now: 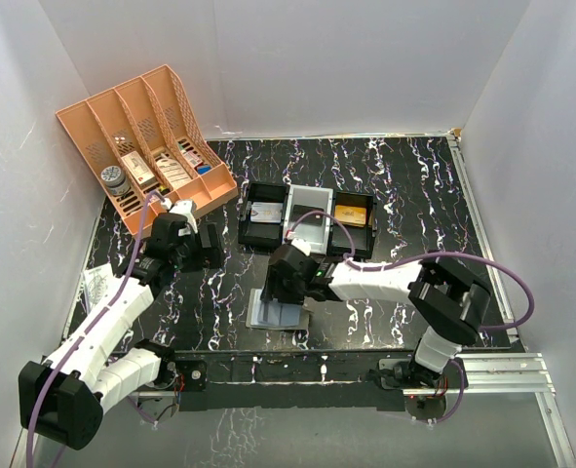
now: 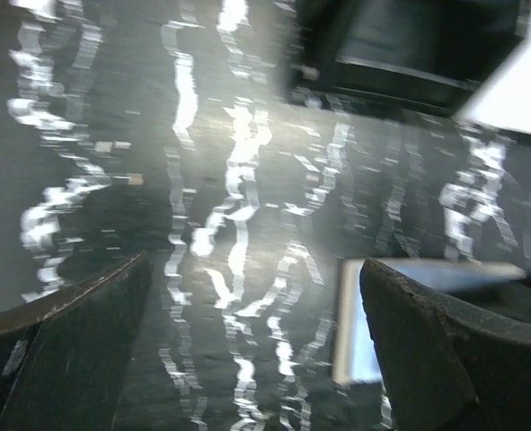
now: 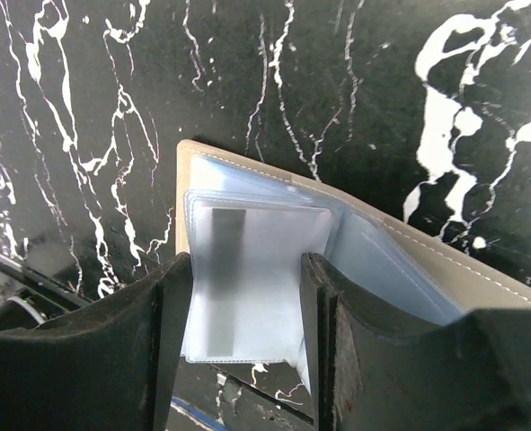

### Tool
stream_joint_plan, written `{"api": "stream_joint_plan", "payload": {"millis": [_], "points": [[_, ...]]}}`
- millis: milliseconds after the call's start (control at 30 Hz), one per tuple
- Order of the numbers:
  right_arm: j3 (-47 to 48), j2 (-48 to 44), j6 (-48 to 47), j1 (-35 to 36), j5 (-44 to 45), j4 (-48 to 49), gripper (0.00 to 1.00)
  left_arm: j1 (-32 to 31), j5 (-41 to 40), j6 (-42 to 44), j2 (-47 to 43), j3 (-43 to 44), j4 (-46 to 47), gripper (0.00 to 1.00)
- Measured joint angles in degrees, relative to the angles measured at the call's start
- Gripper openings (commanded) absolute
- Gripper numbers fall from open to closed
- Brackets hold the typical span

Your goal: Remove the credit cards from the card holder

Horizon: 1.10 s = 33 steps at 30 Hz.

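The card holder (image 1: 273, 310) lies open on the black marbled table near the front edge, grey-blue inside up. In the right wrist view its tan cover (image 3: 409, 256) frames clear plastic sleeves, and a pale credit card with a dark stripe (image 3: 216, 269) shows inside the top sleeve. My right gripper (image 3: 247, 305) hovers just over that sleeve, jaws apart with a finger at each side of it and nothing pinched. My left gripper (image 1: 205, 244) is wide open and empty over bare table to the left; a corner of the card holder (image 2: 355, 314) shows beside its right finger.
Two black trays with a pale one between them stand behind the card holder, with a grey card (image 1: 263, 212) in the left one and an orange one (image 1: 351, 214) in the right. An orange lattice organiser (image 1: 151, 136) fills the back left corner.
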Motion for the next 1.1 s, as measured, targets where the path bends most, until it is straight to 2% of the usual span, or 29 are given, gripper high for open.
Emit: {"api": "stream_joint_plan", "payload": {"millis": [100,300,467,600,733,1100], "points": [[-3.3,-1.4,0.2,-2.1,-3.2,4.2,0.47,0.0,10.0,-4.1,-0.1,-0.9,2.1,0.94],[-5.4,-1.8,0.4,-3.5,-6.6,8.5,0.47,0.0,30.8,-14.4,-1.0,-10.3,12.0,0.87],[-6.2,-1.9,0.8,-3.9,-7.7,10.2,0.48,-0.5,39.2,-18.5,-1.3,-16.2,14.9,0.82],[-6.2,-1.9,0.9,-3.9,-8.4,10.8,0.48,-1.7,42.6,-20.3,-1.6,-18.7,17.5,0.72],[-6.2,-1.9,0.9,-3.9,-8.8,11.0,0.49,-4.2,43.1,-21.5,0.2,-18.9,20.3,0.57],[-6.2,-1.9,0.9,-3.9,-9.0,11.0,0.5,-10.8,38.8,-24.3,5.6,-20.7,26.2,0.43]]}}
